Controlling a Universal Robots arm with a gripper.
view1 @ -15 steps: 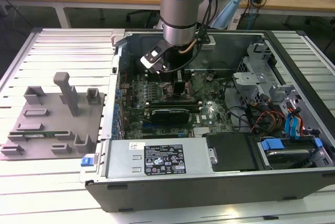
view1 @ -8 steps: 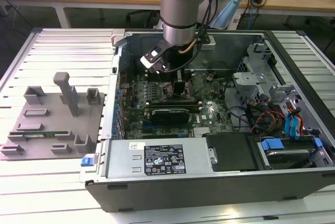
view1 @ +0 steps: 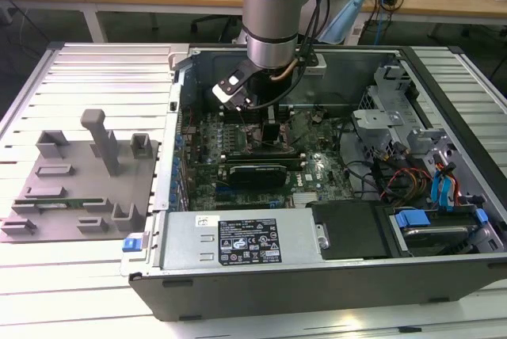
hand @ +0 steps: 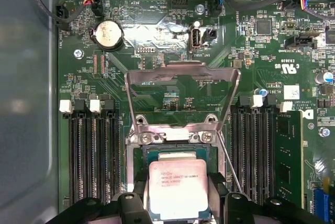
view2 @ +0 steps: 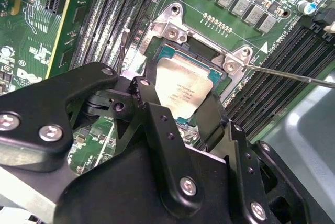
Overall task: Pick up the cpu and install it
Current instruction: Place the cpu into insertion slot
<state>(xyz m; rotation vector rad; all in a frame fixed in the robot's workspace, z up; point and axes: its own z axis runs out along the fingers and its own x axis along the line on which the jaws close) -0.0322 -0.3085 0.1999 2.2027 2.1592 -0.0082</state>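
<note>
**Cpu gripped over the open socket**

Standing beside the bench (view1: 444, 66), I see the arm (view1: 273, 14) reaching down into the open computer case. The gripper (view1: 272, 135) is low over the green motherboard (view1: 321, 171), near its middle.

In both wrist views the two black fingers (view2: 147, 101) are closed against two opposite edges of the cpu (view2: 183, 89), so the gripper is holding it. The cpu lies flat, with its pale metal top facing up, directly over the opening of the socket (view2: 166, 29). I cannot tell whether it sits in the socket or hangs just above it.

The metal cover frame (hand: 183, 71) of the socket is swung open and stands away from the opening, hinged at the side where two screws show. A thin wire lever (view2: 293, 75) runs out at a slant from one corner of the socket. Rows of black memory slots (hand: 91, 153) lie on both sides of the socket. A round coin battery (hand: 108, 34) sits on the board beyond the open frame.

In the exterior view, a grey tray (view1: 79, 184) with upright holders lies on the slatted table (view1: 95, 62). It is on the exterior view's left of the case, well apart from the gripper. A long thin green memory stick (view1: 59, 203) rests in the tray.
</note>
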